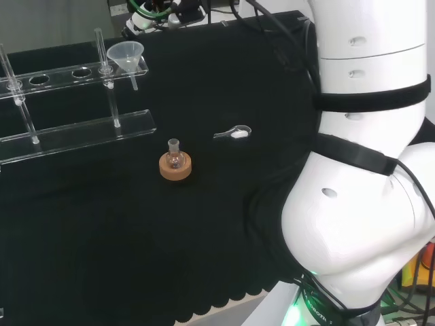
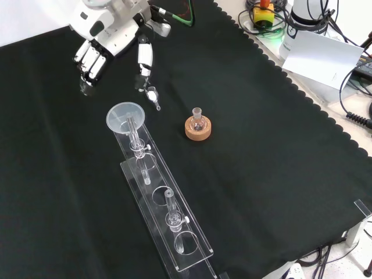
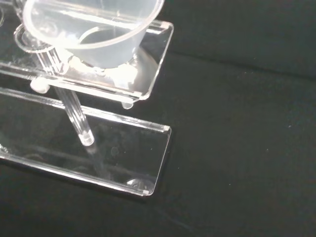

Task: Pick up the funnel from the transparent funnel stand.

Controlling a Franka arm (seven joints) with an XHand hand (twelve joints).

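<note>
You see the clear plastic cone-shaped funnel (image 2: 124, 117) sitting in the end hole of the transparent acrylic funnel stand (image 2: 174, 235), at the end nearest the hand in the front view; its bowl looks empty in the wrist view. A small round glass flask (image 2: 197, 121) stands upright in a brown cork ring (image 2: 197, 131) on the black cloth table (image 2: 279, 151), just to the right of the stand in the front view. A small clear scoop (image 1: 234, 133) with white powder lies near it. The black and white robot hand (image 2: 107, 35) hangs above the cloth, near the funnel but apart from it; its fingers (image 2: 143, 61) are relaxed, spread, and hold nothing.
</note>
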